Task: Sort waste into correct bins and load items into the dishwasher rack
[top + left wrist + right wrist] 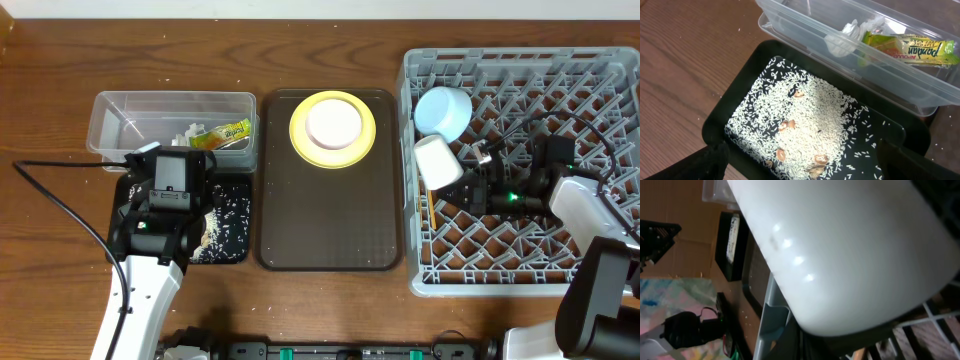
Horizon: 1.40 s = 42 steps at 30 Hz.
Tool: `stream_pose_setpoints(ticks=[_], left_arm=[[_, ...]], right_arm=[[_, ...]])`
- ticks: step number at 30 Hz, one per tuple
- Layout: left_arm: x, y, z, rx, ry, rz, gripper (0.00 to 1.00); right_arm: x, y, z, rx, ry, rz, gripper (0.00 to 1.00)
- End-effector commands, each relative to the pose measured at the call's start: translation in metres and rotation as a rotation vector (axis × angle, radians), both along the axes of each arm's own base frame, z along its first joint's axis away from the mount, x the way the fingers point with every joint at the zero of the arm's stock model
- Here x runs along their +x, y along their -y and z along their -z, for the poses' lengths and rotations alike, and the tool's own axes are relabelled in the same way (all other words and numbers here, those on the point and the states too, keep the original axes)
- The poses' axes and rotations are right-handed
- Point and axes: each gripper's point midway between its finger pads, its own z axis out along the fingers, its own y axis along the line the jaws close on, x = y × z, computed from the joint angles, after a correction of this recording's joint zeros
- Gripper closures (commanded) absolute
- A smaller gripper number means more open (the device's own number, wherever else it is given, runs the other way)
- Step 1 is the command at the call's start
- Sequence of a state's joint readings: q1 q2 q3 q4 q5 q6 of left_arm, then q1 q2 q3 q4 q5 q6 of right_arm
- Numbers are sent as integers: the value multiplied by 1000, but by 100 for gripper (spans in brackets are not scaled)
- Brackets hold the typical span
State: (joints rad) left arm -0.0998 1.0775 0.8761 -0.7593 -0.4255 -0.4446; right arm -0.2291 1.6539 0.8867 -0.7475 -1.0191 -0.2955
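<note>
- While the right end effector (458, 176) pinches the cup (437, 160) at the rack's (500, 62) left edge, loading is the step in hand.
- Next, I judge: settle the cup between pegs, then release.
- Left end effector (802, 152) hangs open over rice (805, 120) in the black tray (720, 115).
- Count: one cup, one plate (298, 130), two bowls (blue bowl (443, 110) racked, pink bowl (333, 122) on the plate), one wrapper (232, 130) and one tissue (190, 130) in the tub (105, 120).
</note>
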Motion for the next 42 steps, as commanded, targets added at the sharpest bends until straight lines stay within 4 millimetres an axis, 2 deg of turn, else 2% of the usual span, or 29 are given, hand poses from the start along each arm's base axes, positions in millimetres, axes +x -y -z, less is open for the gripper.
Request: stream_pose_setpoints(ticks=[1, 3, 8, 13, 16, 19, 22, 25, 29, 32, 37, 42], left_arm=[[2, -4, -7, 14, 14, -11, 4], [2, -4, -7, 14, 14, -11, 4], [2, -4, -7, 14, 14, -11, 4], [2, -4, -7, 14, 14, -11, 4], [2, -4, -7, 14, 14, -11, 4], [2, -4, -7, 14, 14, -11, 4], [2, -4, -7, 15, 14, -11, 4], [2, -4, -7, 14, 14, -11, 4], [2, -4, -7, 14, 14, -11, 4], [2, -4, -7, 15, 14, -11, 4], [2, -4, -7, 14, 14, -11, 4], [2, -4, -7, 14, 14, -11, 4]], right_arm=[[-6, 21, 21, -114, -81, 52, 95], [-9, 29, 29, -165, -139, 86, 95], [-18, 60, 54, -330, -349, 258, 84], [-29, 88, 70, -498, -475, 382, 74], [-29, 101, 75, -555, -525, 474, 66], [-24, 104, 75, -565, -512, 498, 59], [-21, 109, 73, -583, -495, 508, 57], [-15, 111, 65, -588, -468, 512, 55], [-2, 112, 43, -600, -397, 490, 51], [11, 109, 16, -617, -319, 449, 45], [31, 93, -26, -672, -180, 377, 44], [33, 84, -34, -788, -132, 340, 43]])
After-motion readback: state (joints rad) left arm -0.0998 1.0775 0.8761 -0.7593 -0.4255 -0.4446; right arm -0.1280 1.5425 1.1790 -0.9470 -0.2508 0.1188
